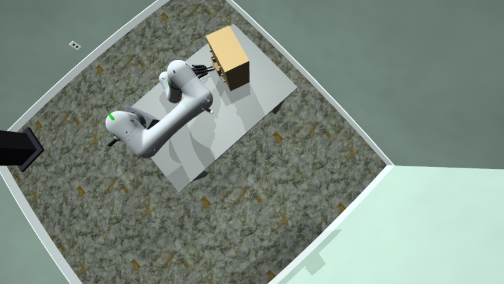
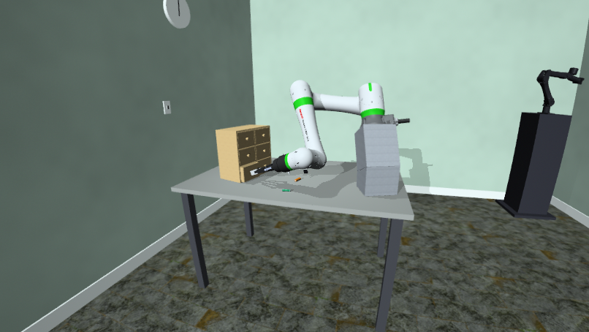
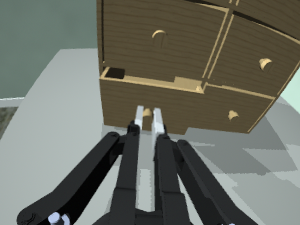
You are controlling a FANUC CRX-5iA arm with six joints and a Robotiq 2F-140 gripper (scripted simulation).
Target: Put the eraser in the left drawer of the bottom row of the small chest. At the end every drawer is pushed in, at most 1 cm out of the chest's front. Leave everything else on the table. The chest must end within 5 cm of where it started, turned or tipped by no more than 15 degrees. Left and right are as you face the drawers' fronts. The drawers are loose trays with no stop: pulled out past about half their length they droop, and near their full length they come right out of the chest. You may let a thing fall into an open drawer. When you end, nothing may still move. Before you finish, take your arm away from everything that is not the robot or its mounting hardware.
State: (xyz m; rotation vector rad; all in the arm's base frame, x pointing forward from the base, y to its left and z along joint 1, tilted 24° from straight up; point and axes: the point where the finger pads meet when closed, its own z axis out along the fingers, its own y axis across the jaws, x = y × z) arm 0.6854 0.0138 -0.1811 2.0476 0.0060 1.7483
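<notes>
The small chest (image 1: 229, 49) (image 2: 226, 152) (image 3: 132, 54) stands upright at the table's far end. Its bottom left drawer (image 2: 245, 170) (image 3: 120, 101) is pulled partly out, with a narrow strip of its opening showing above its front. My gripper (image 1: 212, 68) (image 2: 253, 172) (image 3: 147, 115) is shut on this drawer's knob (image 3: 147, 113), one fingertip on each side. The other drawers seen in the wrist view look pushed in. Small things lie on the table in the exterior view; I cannot tell which of them is the eraser.
An orange piece (image 2: 297, 179), a green piece (image 2: 286, 190) and a black piece (image 2: 305, 171) are on the grey table (image 1: 267, 84) (image 2: 214, 191), below or near the arm's wrist. The arm's grey pedestal (image 2: 377, 164) stands at the opposite end from the chest.
</notes>
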